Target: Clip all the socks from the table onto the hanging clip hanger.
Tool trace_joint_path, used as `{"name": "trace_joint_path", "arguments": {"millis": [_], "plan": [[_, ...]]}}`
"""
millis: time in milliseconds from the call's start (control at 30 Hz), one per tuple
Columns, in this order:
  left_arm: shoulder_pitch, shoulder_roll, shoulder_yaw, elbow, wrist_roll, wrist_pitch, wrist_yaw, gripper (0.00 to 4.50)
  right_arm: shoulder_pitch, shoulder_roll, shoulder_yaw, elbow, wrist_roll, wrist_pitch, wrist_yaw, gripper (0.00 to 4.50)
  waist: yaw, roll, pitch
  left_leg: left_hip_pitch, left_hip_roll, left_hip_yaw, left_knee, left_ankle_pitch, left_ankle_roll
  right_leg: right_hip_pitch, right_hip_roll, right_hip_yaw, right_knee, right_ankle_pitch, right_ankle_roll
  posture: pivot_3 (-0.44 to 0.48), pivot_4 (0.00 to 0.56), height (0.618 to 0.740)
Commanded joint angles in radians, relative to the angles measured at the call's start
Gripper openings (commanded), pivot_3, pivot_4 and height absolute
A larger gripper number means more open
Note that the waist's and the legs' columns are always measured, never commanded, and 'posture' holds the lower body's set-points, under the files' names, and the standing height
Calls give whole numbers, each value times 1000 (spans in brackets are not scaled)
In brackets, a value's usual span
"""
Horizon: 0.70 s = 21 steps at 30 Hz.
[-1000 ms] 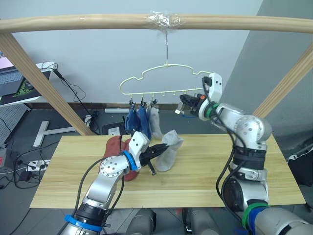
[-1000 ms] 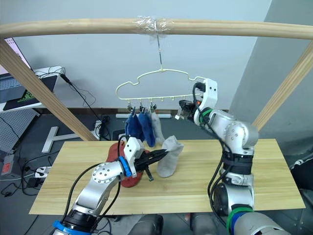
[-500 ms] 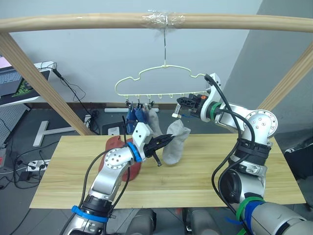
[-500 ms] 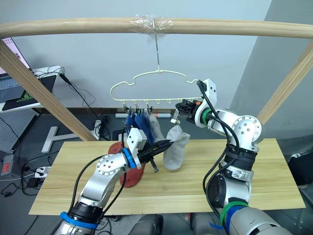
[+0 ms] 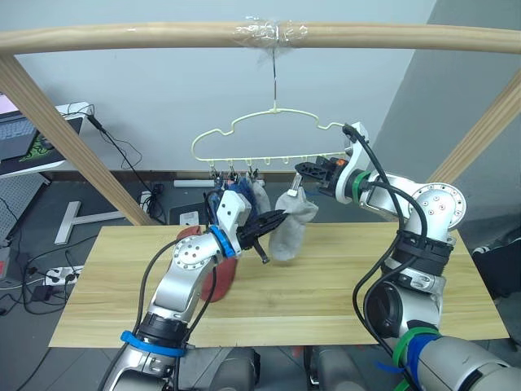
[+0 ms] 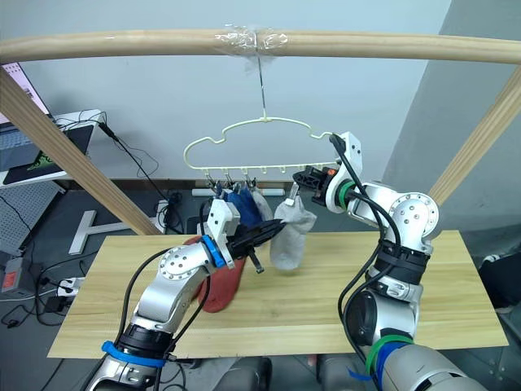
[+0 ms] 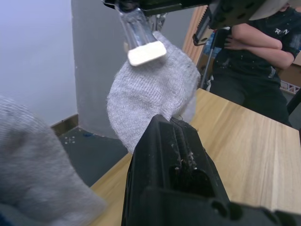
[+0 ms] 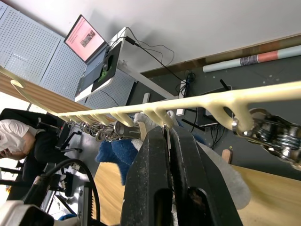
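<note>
A light grey sock (image 5: 289, 226) hangs above the table (image 5: 366, 277) with my left gripper (image 5: 278, 217) shut on its side. Its upper edge is at a small metal clip (image 7: 141, 47) of the pale-yellow clip hanger (image 5: 269, 130). My right gripper (image 5: 303, 169) is shut on that clip from the right. Two blue socks (image 5: 229, 194) and another grey sock (image 5: 261, 192) hang clipped at the hanger's left end. Rust-red socks (image 5: 218, 277) lie on the table beneath my left arm.
The hanger hangs by its hook from a thick wooden frame bar (image 5: 122, 37) with slanted side posts (image 5: 65, 138). A desk with a laptop (image 5: 16, 130) stands far left. A person (image 7: 263, 52) stands beyond the table's right end.
My left gripper has lifted the grey sock up from the table until its upper edge meets the clip. My right gripper barely moved and stays on the clip.
</note>
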<state>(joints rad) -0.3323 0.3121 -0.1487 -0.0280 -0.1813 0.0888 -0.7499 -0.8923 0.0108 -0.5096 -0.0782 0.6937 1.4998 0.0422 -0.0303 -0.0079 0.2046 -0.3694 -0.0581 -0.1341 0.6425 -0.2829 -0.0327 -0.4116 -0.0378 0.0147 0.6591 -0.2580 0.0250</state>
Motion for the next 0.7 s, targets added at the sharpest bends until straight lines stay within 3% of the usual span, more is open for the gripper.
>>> {"name": "trace_joint_path", "arguments": {"millis": [33,167,267,600,700], "plan": [[-18,-8,6,-22,-15,-2,6,26,-5,-3,0,-10,12,20,4,0,0,0,0,0,0,0,0,0,0,0,0,0,0,0,0,-3,213,740],[-17,-11,2,-30,-15,1,3,26,-5,-3,-2,-11,18,15,8,0,0,0,0,0,0,0,0,0,0,0,0,0,0,0,0,-3,213,740],[-23,-11,-1,-31,-18,4,-6,0,-10,1,-26,-16,39,13,16,712,0,0,0,0,0,0,0,0,0,0,0,0,0,0,0,-6,213,740],[-37,-14,-16,-22,-12,11,-15,0,-33,-18,-99,-46,98,48,34,4352,-2,0,1,-12,0,1,2,1,0,-12,0,0,4,0,0,-11,214,740],[-42,-13,-16,-17,-13,13,-15,0,-27,-31,-100,-67,105,49,32,4433,-2,0,1,-12,0,1,2,0,0,-12,0,1,3,0,0,-13,217,740]]}}
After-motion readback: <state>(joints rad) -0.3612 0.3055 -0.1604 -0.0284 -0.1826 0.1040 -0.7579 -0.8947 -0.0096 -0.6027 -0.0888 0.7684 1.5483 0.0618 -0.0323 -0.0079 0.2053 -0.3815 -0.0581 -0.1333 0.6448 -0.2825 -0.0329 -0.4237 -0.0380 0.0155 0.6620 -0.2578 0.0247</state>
